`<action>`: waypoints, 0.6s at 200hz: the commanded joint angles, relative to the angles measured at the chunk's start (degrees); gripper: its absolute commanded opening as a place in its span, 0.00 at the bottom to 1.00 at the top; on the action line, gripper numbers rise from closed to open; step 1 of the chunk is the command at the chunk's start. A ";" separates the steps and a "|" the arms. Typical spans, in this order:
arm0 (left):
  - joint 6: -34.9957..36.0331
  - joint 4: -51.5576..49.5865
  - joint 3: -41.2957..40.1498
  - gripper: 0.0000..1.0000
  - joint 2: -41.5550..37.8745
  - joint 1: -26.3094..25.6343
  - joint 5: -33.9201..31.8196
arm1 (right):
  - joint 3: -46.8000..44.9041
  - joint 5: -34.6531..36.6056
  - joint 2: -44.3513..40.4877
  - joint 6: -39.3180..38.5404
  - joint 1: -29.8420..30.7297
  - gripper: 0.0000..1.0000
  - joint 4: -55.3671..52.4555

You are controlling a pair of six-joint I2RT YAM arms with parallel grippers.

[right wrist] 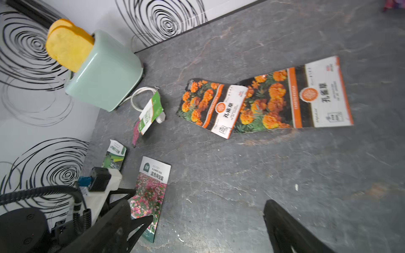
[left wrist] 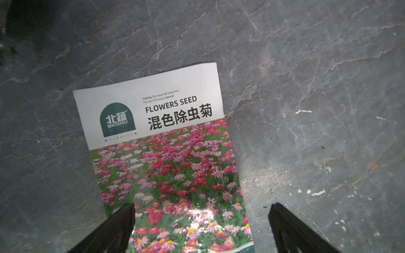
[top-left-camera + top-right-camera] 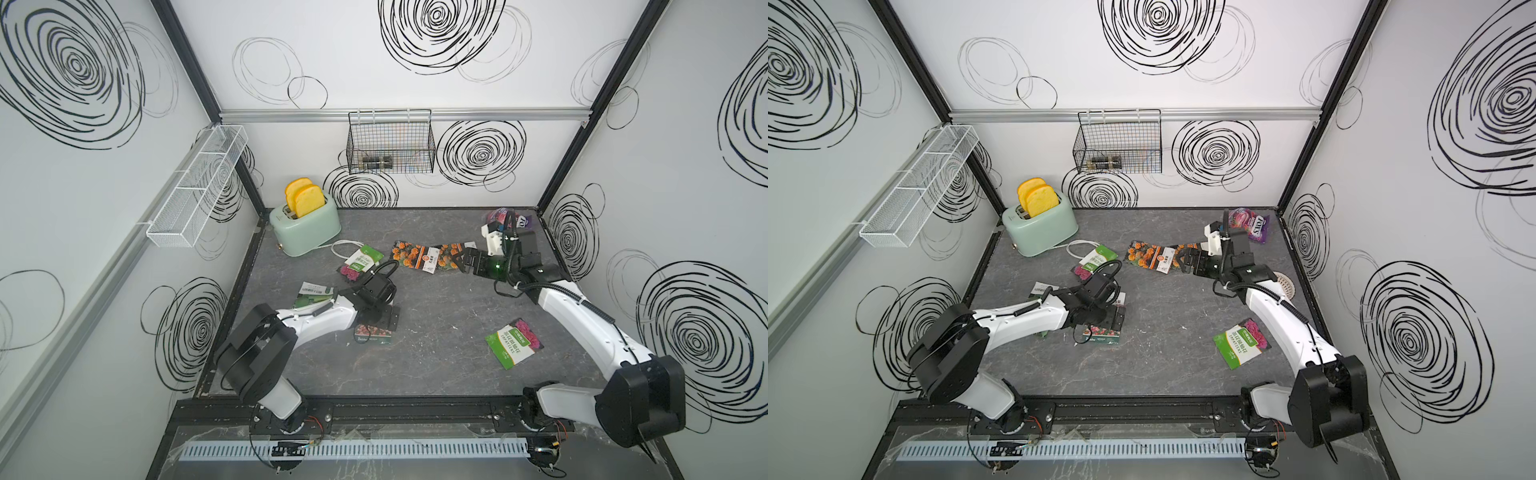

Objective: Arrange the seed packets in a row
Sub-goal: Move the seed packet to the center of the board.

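The left claw [image 2: 201,216] hangs open over the pink-field packet [image 2: 166,153], which lies flat on the surface [image 2: 306,87]. One finger [image 2: 114,230] sits over the packet's edge and the other over bare surface; whether they touch cannot be told. The right claw [image 1: 197,208] is open too and empty, pointed at two overlapping packets toward the back. There the toaster-side marigold packet [image 1: 206,105] covers an end of the other marigold packet [image 1: 285,98]. One Impatiens packet [image 3: 361,262] lies tilted on a white cable [image 3: 338,248] by the toaster [image 3: 305,228]. The second Impatiens packet [image 3: 513,343] lies well apart at the near right. The leafy packet [image 3: 313,295] is partly hidden by the left arm. The six lie scattered, not in a row.
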 commanded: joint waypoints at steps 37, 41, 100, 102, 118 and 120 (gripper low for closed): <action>0.89 0.96 -1.28 1.00 3.66 -0.21 -0.83 | -1.34 -0.02 -2.02 -1.08 -2.81 0.96 -4.62; 0.89 1.01 -1.43 1.00 3.84 -0.06 -0.78 | -1.18 -0.02 -2.00 -1.09 -2.85 0.96 -4.55; 0.89 1.45 -4.32 1.00 3.37 3.27 0.08 | -0.24 -0.28 -1.30 -1.22 -2.93 0.97 -4.66; 0.89 1.41 -4.41 1.00 3.33 3.42 0.06 | -0.24 -0.28 -1.23 -1.19 -2.93 0.97 -4.70; 0.89 1.39 -5.12 1.00 2.77 4.72 1.12 | -0.24 -0.55 -0.80 -0.85 -2.93 0.97 -4.70; 0.89 1.40 -5.27 1.00 2.69 4.94 1.35 | -0.24 -0.51 -0.82 -0.78 -2.93 0.97 -4.69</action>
